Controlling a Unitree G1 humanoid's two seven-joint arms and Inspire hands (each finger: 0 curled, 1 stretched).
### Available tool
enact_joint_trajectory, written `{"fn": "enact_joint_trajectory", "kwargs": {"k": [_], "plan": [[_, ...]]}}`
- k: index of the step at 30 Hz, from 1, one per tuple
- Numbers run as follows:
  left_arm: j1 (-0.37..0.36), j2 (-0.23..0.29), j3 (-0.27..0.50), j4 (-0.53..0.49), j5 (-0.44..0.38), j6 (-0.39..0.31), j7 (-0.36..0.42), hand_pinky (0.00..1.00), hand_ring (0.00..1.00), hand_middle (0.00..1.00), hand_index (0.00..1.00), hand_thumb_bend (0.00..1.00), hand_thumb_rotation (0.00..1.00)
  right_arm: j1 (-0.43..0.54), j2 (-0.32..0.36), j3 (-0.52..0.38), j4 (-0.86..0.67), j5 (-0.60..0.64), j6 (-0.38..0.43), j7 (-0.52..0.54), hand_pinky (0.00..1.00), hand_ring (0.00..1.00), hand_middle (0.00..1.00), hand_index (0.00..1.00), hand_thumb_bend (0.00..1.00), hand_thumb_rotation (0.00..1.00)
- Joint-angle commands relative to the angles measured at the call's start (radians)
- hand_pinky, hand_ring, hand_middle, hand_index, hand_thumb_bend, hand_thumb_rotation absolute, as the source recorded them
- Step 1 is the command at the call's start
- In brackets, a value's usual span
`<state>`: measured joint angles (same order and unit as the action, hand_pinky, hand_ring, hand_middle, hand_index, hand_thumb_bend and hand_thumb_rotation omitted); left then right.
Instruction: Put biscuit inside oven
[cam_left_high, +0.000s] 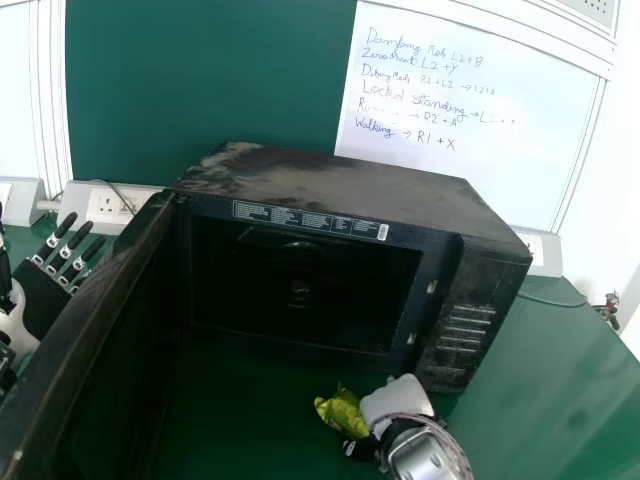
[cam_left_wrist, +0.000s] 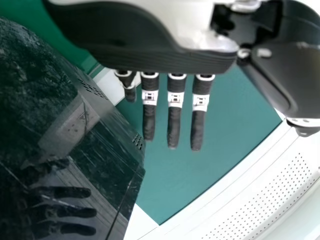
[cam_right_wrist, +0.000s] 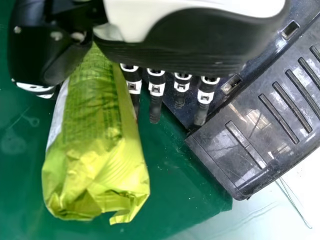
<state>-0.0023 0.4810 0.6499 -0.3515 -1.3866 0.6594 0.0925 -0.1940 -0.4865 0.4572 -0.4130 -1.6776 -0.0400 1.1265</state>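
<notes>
The green desk (cam_left_high: 560, 370) reaches to the wall, and a black microwave oven (cam_left_high: 340, 190) stands on it near the far edge. Its door (cam_left_high: 95, 305) is swung wide toward the robot on the left, so the dark cavity (cam_left_high: 300, 290) faces forward, with a stretch of green desk between the door and the packet (cam_right_wrist: 95, 150). More desk surface runs to the right of the oven, past the control panel (cam_left_high: 460, 330). The oven's casing is hard and boxy, its top scuffed and dusty with pale patches; the control panel carries rows of narrow raised bars. The packet, the biscuit's wrapper, is thin and shiny, yellow-green, long and rounded, with a crumpled, creased free end. It is outside the oven, in front of the opening's right side, low over the desk. The right hand (cam_left_high: 398, 400) is closed on it, thumb on one side and bent fingers on the other, near the oven's front right corner. The left hand (cam_left_high: 40, 295) is beyond the door on its outer side, its fingers straight and spread apart, mirrored in the glossy dark surface beside them.
</notes>
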Motion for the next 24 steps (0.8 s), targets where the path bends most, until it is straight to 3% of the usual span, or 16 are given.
{"fn": "enact_joint_trajectory", "kwargs": {"k": [1, 4, 6, 7, 11, 17, 24], "plan": [[-0.003, 0.004, -0.008, -0.012, 0.003, -0.009, 0.003, 0.67, 0.72, 0.70, 0.65, 0.24, 0.27, 0.036, -0.027, 0.028, 0.076, 0.004, -0.039, 0.057, 0.81, 0.83, 0.88, 0.85, 0.69, 0.37], [-0.002, 0.004, -0.009, -0.015, 0.007, -0.010, 0.003, 0.66, 0.71, 0.69, 0.62, 0.23, 0.28, 0.059, -0.021, 0.015, 0.064, 0.000, -0.010, -0.013, 0.60, 0.69, 0.77, 0.79, 0.65, 0.34], [-0.002, 0.004, -0.009, -0.018, 0.004, -0.010, 0.008, 0.66, 0.72, 0.70, 0.63, 0.24, 0.29, 0.069, -0.018, 0.007, 0.057, 0.008, -0.001, -0.034, 0.35, 0.47, 0.63, 0.68, 0.67, 0.26], [-0.002, 0.005, -0.009, -0.019, 0.003, -0.010, 0.011, 0.67, 0.72, 0.70, 0.64, 0.24, 0.29, 0.072, -0.010, 0.003, 0.055, 0.009, 0.007, -0.033, 0.33, 0.45, 0.62, 0.67, 0.67, 0.25], [-0.001, 0.006, -0.009, -0.021, 0.004, -0.010, 0.013, 0.67, 0.72, 0.71, 0.66, 0.23, 0.32, 0.086, 0.012, -0.016, 0.060, 0.032, 0.041, -0.077, 0.43, 0.48, 0.57, 0.66, 0.66, 0.22], [-0.004, 0.002, -0.010, -0.017, 0.000, -0.011, 0.007, 0.70, 0.75, 0.71, 0.64, 0.20, 0.32, 0.095, 0.016, -0.023, 0.061, 0.046, 0.051, -0.107, 0.43, 0.49, 0.56, 0.65, 0.68, 0.20], [-0.006, 0.003, -0.013, -0.018, 0.001, -0.011, 0.011, 0.64, 0.70, 0.68, 0.63, 0.23, 0.29, 0.103, 0.016, -0.038, 0.062, 0.081, 0.053, -0.139, 0.44, 0.49, 0.56, 0.65, 0.71, 0.15]]}}
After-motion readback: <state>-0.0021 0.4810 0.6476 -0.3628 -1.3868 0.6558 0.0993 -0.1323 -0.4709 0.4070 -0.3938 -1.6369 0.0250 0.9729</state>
